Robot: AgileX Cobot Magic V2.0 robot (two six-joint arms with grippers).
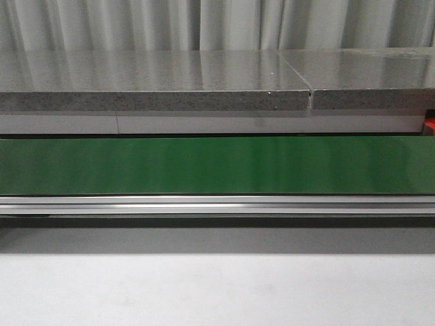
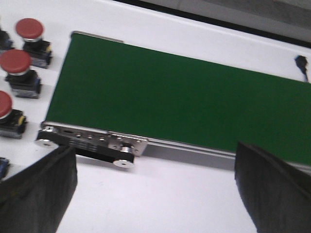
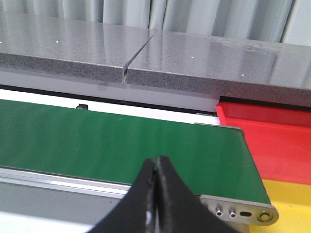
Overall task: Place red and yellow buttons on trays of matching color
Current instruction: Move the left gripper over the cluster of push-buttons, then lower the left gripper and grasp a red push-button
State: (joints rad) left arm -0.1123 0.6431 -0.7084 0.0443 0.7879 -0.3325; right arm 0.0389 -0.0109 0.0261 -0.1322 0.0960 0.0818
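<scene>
Left pincer: fingers spread wide, nothing between them, hanging over the white table just short of the belt's roller end.
Right pincer: fingertips pressed together, holding nothing, poised low at the belt's other end.
Green belt: bare, presumably the link carrying buttons between the arms.
Red buttons: in a row beside the left end, upright, within the left arm's reach.
Yellow buttons: none visible.
Red tray: past the belt's right end.
Yellow tray: just beside the red one.
</scene>
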